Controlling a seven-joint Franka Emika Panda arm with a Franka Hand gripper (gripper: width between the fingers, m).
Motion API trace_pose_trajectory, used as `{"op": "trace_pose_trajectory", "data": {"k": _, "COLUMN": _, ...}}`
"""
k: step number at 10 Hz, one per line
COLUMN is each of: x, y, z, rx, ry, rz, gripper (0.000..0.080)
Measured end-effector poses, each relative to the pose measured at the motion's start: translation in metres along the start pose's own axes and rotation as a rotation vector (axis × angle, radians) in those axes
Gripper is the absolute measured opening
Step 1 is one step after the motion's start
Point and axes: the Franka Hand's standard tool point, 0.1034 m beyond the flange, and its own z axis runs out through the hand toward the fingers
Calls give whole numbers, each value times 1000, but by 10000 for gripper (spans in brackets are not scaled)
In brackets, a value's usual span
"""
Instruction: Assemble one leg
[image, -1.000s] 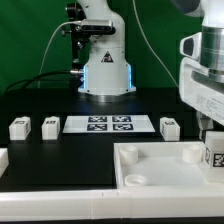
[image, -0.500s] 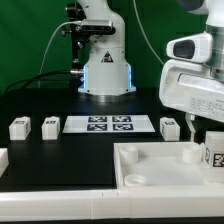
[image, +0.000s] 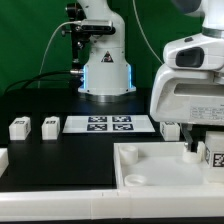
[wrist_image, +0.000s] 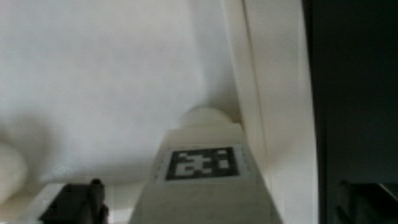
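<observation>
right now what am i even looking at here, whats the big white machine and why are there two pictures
The big white machine is a robot arm, bolted to a black table. One picture is from a camera standing off to the side. The other is from a camera on the arm's wrist, looking down past its gripper.

On the table lie small white blocks with black-and-white tags: these are furniture legs. Two sit toward the side view's left, one is partly hidden behind the arm, and another stands on the large white slab in front. The flat sheet with four tags is the marker board, only a reference for the cameras.

The wrist picture shows a tagged leg close below the gripper. It is not gripped.
</observation>
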Motion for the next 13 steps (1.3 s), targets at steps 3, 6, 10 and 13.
{"op": "trace_pose_trajectory", "data": {"k": 3, "x": 1, "y": 2, "z": 0, "rx": 1, "ry": 0, "rz": -116, "gripper": 649}}
{"op": "trace_pose_trajectory", "data": {"k": 6, "x": 0, "y": 2, "z": 0, "rx": 1, "ry": -1, "rz": -116, "gripper": 391}}
{"op": "trace_pose_trajectory", "data": {"k": 10, "x": 0, "y": 2, "z": 0, "rx": 2, "ry": -1, "rz": -91, "gripper": 290}}
{"op": "trace_pose_trajectory", "data": {"k": 13, "x": 1, "y": 0, "z": 1, "rx": 8, "ry": 7, "rz": 260, "gripper": 290}}
